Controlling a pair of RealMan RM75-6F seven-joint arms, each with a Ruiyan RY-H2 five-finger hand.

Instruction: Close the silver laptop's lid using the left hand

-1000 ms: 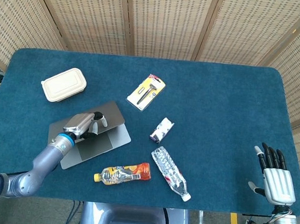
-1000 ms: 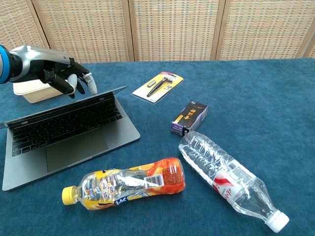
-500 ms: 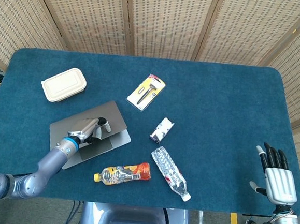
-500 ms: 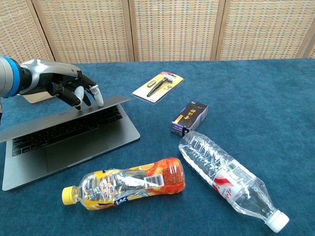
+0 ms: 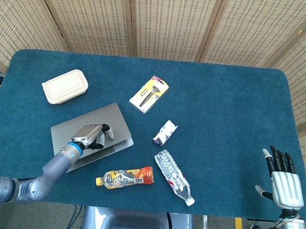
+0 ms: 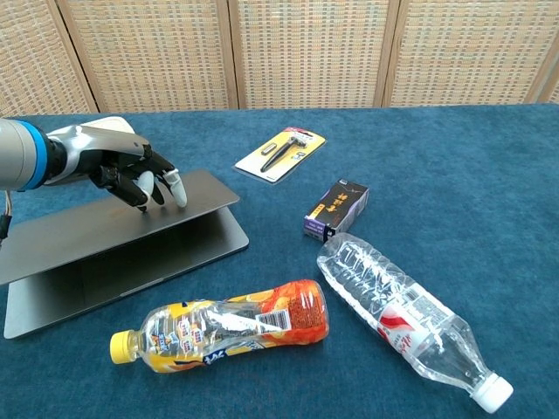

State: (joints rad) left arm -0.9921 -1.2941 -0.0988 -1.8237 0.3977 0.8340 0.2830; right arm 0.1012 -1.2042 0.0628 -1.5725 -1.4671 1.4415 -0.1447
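Two hands show: my left hand presses its fingertips on the laptop lid, gripping nothing. Lid sits nearly shut. My right hand, well apart from the laptop, is spread and empty.

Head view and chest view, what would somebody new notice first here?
Probably the left robot hand pressing on the lid of the silver laptop, nearly shut, at the table's front left. Next, two plastic bottles lying along the front edge: an orange-labelled bottle and a crushed clear bottle. The right robot hand hangs open, over the table's front right corner.
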